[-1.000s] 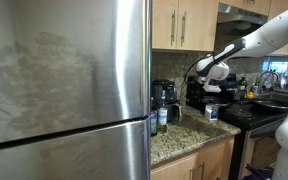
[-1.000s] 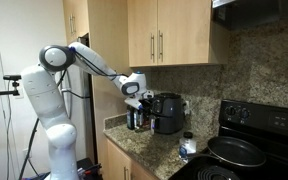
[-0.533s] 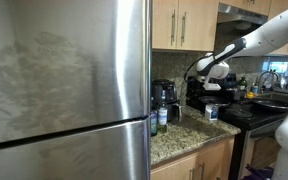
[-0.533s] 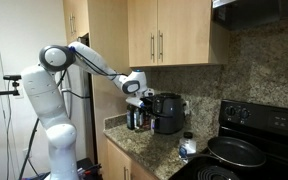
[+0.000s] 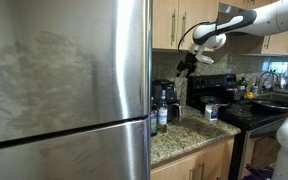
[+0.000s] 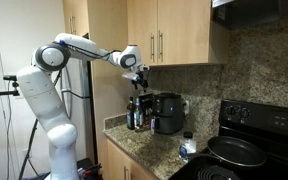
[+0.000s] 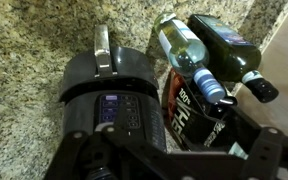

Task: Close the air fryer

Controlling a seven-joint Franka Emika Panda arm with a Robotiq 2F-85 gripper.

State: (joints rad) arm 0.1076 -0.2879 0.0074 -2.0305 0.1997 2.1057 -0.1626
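Observation:
The air fryer (image 6: 167,112) is a black appliance on the granite counter against the backsplash; it also shows in an exterior view (image 5: 172,100). In the wrist view I look down on its rounded top (image 7: 106,88), with the lit control panel near me and the basket handle (image 7: 102,48) pointing away. The basket sticks out a little from the body. My gripper (image 6: 139,73) hangs in the air well above the fryer, touching nothing. Its fingers (image 7: 174,165) are spread wide and empty at the bottom of the wrist view.
Glass bottles (image 7: 199,45) and a black packet marked "100%" (image 7: 184,112) stand right beside the fryer. A steel fridge (image 5: 64,80) fills one side. A black stove with a pan (image 6: 234,152) is on the other side. A small jar (image 6: 188,146) stands on the counter, with wooden cabinets (image 6: 164,35) overhead.
My arm has lifted from the fryer's level to well above it, under the cabinets. The fryer has not moved.

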